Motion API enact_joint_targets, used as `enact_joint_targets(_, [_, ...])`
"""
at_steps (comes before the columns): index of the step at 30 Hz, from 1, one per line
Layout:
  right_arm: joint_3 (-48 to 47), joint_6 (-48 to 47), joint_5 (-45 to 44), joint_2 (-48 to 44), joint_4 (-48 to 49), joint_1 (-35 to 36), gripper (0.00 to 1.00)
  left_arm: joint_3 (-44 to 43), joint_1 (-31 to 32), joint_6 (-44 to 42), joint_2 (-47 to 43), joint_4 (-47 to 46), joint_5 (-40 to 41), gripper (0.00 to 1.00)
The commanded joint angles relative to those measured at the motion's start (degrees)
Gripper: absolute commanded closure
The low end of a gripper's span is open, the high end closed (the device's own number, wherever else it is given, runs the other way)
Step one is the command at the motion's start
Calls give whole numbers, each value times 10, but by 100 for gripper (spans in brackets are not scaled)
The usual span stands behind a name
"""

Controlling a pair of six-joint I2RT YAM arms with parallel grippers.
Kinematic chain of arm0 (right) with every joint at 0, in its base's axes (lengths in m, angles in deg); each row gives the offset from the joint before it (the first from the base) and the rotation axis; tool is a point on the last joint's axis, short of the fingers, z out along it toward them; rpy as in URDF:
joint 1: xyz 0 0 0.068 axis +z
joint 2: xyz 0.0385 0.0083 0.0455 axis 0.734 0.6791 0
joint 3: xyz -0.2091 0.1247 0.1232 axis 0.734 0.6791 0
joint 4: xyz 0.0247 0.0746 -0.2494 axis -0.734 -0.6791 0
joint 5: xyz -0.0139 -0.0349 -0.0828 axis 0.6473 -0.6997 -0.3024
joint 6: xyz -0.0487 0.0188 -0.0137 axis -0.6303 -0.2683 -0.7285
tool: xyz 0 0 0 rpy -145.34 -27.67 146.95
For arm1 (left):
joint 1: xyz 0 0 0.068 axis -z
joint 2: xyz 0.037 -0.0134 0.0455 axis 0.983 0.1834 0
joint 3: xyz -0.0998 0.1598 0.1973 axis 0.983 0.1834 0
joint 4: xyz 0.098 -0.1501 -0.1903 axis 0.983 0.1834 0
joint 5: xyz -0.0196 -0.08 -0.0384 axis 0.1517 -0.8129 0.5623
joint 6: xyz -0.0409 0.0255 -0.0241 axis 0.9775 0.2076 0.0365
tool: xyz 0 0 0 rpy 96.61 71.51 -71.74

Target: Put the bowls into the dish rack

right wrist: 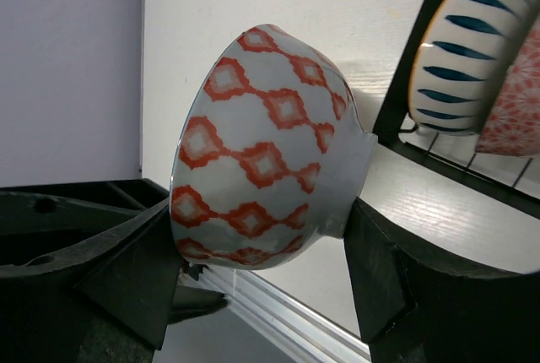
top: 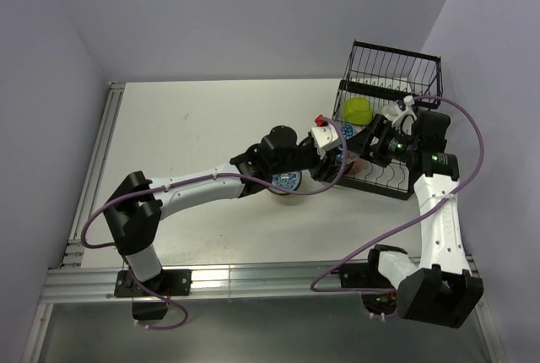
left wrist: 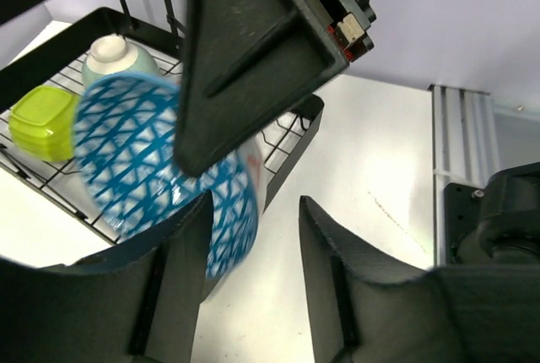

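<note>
My right gripper [right wrist: 266, 236] is shut on a white bowl with red diamonds [right wrist: 261, 143], rim against one finger, foot against the other, held on its side just off the black wire dish rack [right wrist: 396, 101]. My left gripper [left wrist: 255, 203] is open with only bare table between its fingers. Beyond its left finger shows the held bowl's blurred blue-and-white lattice inside, partly behind the right gripper's dark finger [left wrist: 253, 51]. From above, both grippers [top: 342, 139] [top: 364, 150] meet at the rack's [top: 396, 67] near left corner.
The rack holds a lime-green container [left wrist: 38, 122] [top: 357, 110], a pale teal bowl upside down [left wrist: 118, 55], a blue-striped bowl [right wrist: 472, 42] and a red floral one [right wrist: 516, 101]. A blue-and-white patterned bowl [top: 291, 200] sits under the left arm. Walls close in left, back and right.
</note>
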State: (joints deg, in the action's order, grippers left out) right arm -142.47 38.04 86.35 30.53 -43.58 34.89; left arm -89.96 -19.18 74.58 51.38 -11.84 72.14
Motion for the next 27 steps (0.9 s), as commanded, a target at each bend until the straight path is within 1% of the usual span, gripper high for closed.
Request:
enact_joint_targets(1, [-39, -28, 30, -8, 0, -31, 100, 14, -12, 31, -50, -18, -27, 49])
enact_joint_targets(2, [-42, -46, 36, -7, -6, -41, 100, 17, -13, 32, -53, -18, -29, 48])
enact_joint_targets(4, [-55, -71, 54, -5, -43, -70, 100, 22, -18, 37, -60, -11, -37, 42])
enact_joint_targets(5, [-59, -105, 57, -4, -59, -80, 100, 22, -21, 39, -61, -7, -42, 38])
enact_joint_targets(6, [-65, -125, 56, -4, -92, -99, 100, 21, -23, 44, -63, -2, -47, 32])
enact_joint_targets(8, [-75, -177, 53, -4, -123, -116, 100, 19, -31, 48, -68, 13, -57, 24])
enact_joint_targets(9, [-78, -196, 52, -3, -150, -125, 100, 19, -34, 55, -69, 18, -58, 18])
enact_joint_targets(10, [-85, -233, 44, -2, -163, -138, 100, 21, -40, 58, -74, 20, -61, 15])
enact_joint_targets(11, [-88, -249, 41, 1, -176, -144, 100, 21, -43, 61, -74, 26, -66, 12])
enact_joint_targets(12, [-93, -265, 41, 7, -202, -148, 100, 21, -47, 65, -76, 30, -69, 6])
enact_joint_targets(15, [-110, -322, 29, 27, -242, -163, 100, 20, -58, 73, -82, 43, -78, 1])
enact_joint_targets(17, [-117, -360, 14, 47, -259, -175, 100, 20, -68, 82, -88, 51, -84, 1])
enact_joint_targets(20, [-115, -393, -3, 69, -258, -191, 100, 18, -85, 92, -92, 70, -95, 1])
enact_joint_targets(27, [-140, -412, -65, 110, -232, -194, 100, 10, -144, 105, -107, 109, -106, 0])
